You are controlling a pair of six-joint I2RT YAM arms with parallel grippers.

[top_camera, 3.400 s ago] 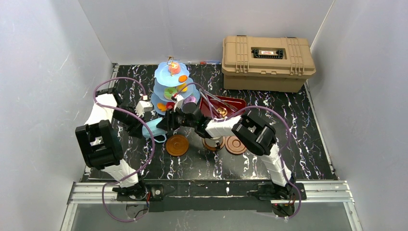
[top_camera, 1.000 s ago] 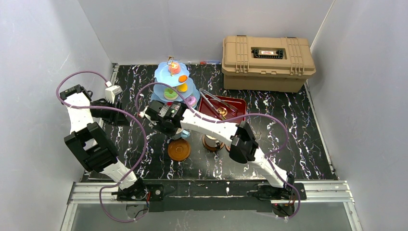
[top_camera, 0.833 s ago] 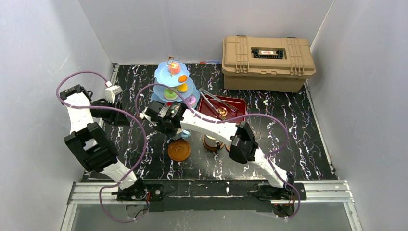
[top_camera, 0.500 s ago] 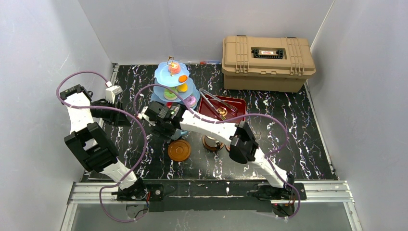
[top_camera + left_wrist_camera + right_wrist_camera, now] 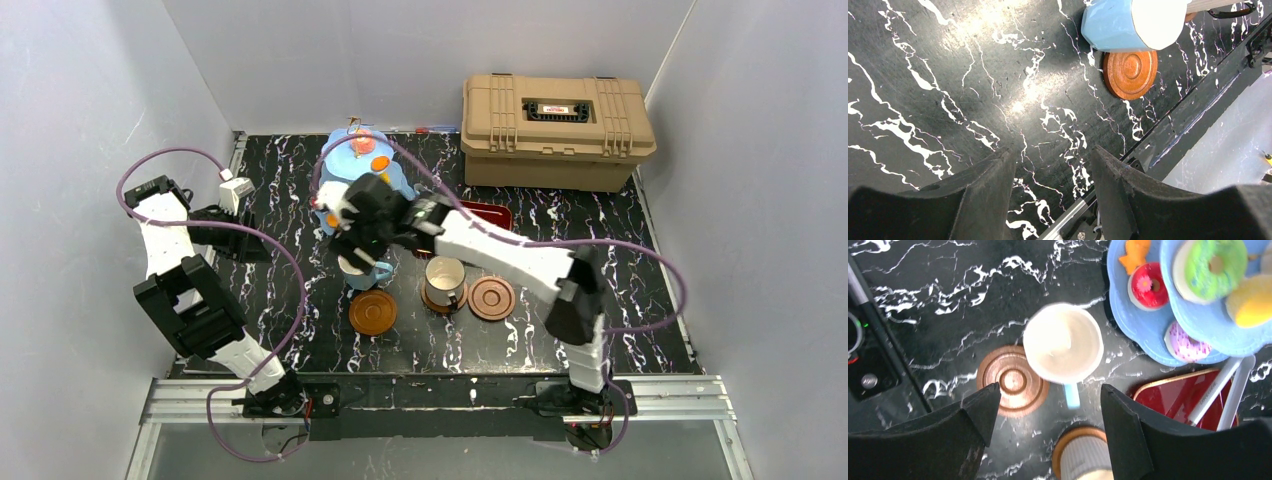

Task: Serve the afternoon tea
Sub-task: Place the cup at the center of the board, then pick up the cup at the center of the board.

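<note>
The right gripper (image 5: 1048, 390) hangs empty, jaws spread wide, above the white-and-teal handled cup (image 5: 1063, 342). The cup stands upright on the black marbled table (image 5: 948, 300), just beside a brown round saucer (image 5: 1010, 382) (whether they touch, I cannot tell). The light blue three-tier scalloped stand (image 5: 1138, 330) is near. The left gripper (image 5: 1053, 160), jaws partly apart, holds nothing.

The black, white-veined tabletop (image 5: 973, 100) has a marble-look sheen (glare patches catch the light). The brown round saucer (image 5: 1129, 73) looks like turned wood, ringed and satin. The light blue scalloped stand (image 5: 1129, 326) is smooth, plastic-looking; the tan ribbed case (image 5: 500, 122) matt plastic.
</note>
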